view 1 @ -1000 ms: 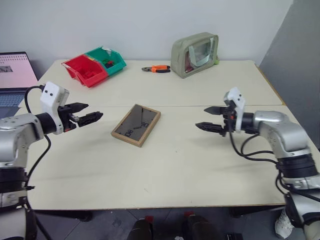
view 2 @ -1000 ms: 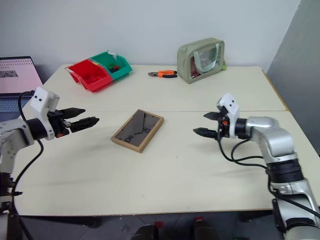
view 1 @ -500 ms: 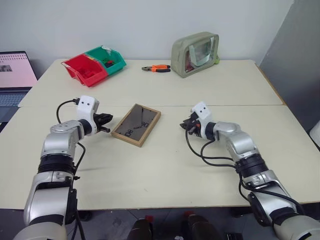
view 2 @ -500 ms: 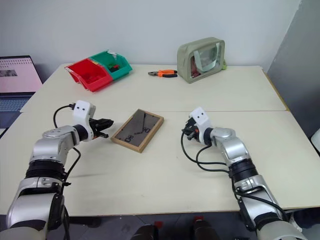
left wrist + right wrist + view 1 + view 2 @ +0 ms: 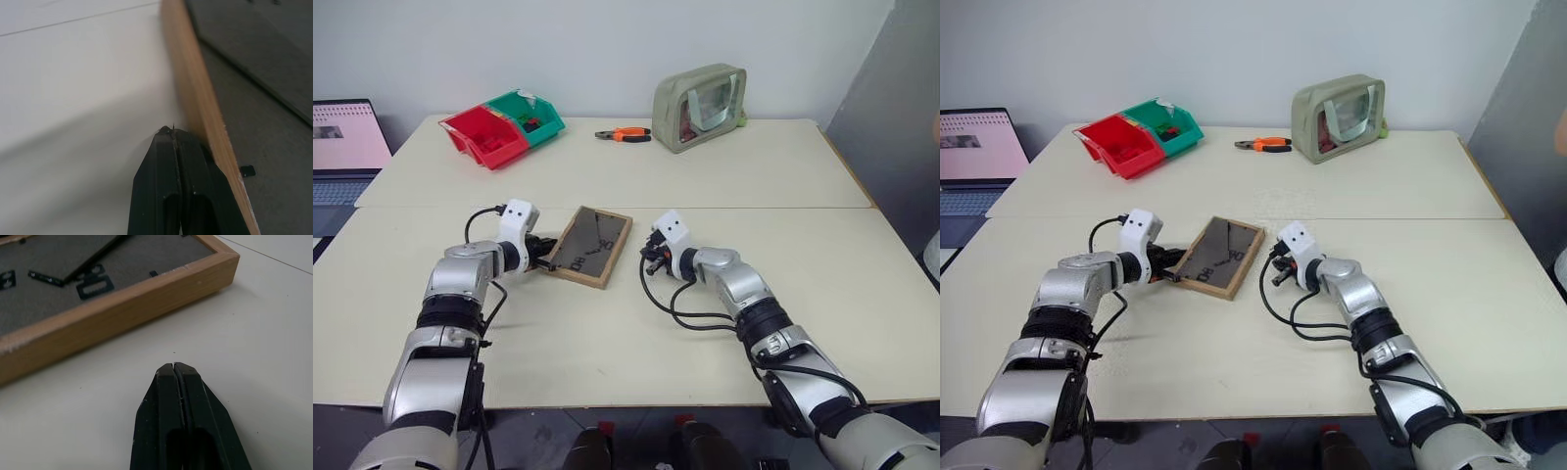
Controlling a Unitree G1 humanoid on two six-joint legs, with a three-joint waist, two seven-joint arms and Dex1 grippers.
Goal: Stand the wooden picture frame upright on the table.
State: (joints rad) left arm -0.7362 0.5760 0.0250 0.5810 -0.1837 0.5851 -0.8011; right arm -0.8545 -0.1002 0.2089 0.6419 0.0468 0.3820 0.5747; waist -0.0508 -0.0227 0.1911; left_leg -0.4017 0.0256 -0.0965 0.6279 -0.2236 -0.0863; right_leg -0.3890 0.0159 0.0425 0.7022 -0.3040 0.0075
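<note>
Lying face down on the table (image 5: 724, 186), just in front of the seam, the frame (image 5: 590, 245) shows its dark back panel, and its long axis runs from about 1 o'clock to 7 o'clock. The left gripper (image 5: 546, 264) sits at its 9 o'clock side, fingers pressed together and empty, tip touching the wooden edge or nearly so. The right gripper (image 5: 647, 262) is at the 3 o'clock side, also clenched on nothing, a small gap away from the edge. So the left one is nearer, I think.
</note>
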